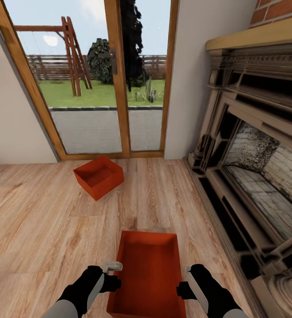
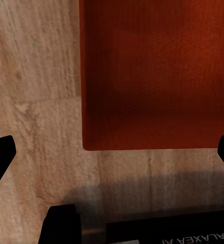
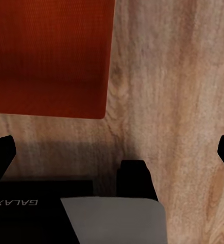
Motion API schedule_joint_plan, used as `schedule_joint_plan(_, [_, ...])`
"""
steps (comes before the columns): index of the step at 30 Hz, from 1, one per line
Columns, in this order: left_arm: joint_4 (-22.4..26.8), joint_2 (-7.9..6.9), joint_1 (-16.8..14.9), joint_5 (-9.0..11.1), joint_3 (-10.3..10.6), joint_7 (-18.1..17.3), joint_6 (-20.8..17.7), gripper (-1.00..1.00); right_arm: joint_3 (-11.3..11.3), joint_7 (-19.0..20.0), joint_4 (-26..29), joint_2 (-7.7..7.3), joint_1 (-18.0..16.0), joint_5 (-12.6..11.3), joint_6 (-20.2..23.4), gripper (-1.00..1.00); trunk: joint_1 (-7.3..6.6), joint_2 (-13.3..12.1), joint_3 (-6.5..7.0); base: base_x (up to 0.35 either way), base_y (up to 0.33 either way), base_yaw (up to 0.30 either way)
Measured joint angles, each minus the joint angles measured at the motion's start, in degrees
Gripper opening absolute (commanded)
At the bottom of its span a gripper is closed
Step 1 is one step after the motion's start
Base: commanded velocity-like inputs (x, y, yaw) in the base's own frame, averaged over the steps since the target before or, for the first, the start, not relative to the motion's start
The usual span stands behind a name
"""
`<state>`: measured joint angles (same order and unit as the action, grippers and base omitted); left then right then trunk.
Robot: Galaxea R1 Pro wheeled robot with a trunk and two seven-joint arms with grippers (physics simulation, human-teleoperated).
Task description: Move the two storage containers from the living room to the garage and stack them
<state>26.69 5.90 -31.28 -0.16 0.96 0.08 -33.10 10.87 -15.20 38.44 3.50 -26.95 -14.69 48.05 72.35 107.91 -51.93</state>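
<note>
Two red-orange storage containers lie on the light wood floor of the living room. The nearer one [image 1: 148,269] sits straight ahead between my arms, its open top up. The other [image 1: 98,176] rests turned at an angle by the glass doors. My left gripper [image 1: 112,277] hangs beside the near container's left wall, and my right gripper [image 1: 184,282] beside its right wall. Looking down, the left wrist view has the left gripper [image 2: 112,152] open over a corner of that container [image 2: 152,71]. The right gripper [image 3: 112,152] is open over the planks beside the container [image 3: 48,56]. Neither holds anything.
A dark carved fireplace [image 1: 252,168] runs along the right side, close to the near container. Wood-framed glass doors [image 1: 115,88] close off the far end, between beige walls. Bare plank floor [image 1: 39,221] stretches to the left.
</note>
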Motion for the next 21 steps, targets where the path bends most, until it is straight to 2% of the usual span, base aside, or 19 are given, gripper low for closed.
schedule_joint_plan(16, [0.0,0.00,0.0,0.0,0.0,0.0,0.0,1.00,0.0,0.0,0.0,0.00,0.0,0.0,0.0,1.00,3.52,6.4,-2.88,0.000,0.000,0.000])
schedule_joint_plan(21, [0.0,0.00,0.0,0.0,0.0,0.0,0.0,1.00,0.0,0.0,0.0,-0.03,0.0,0.0,0.0,1.00,3.73,6.8,-3.06,0.000,0.000,0.000])
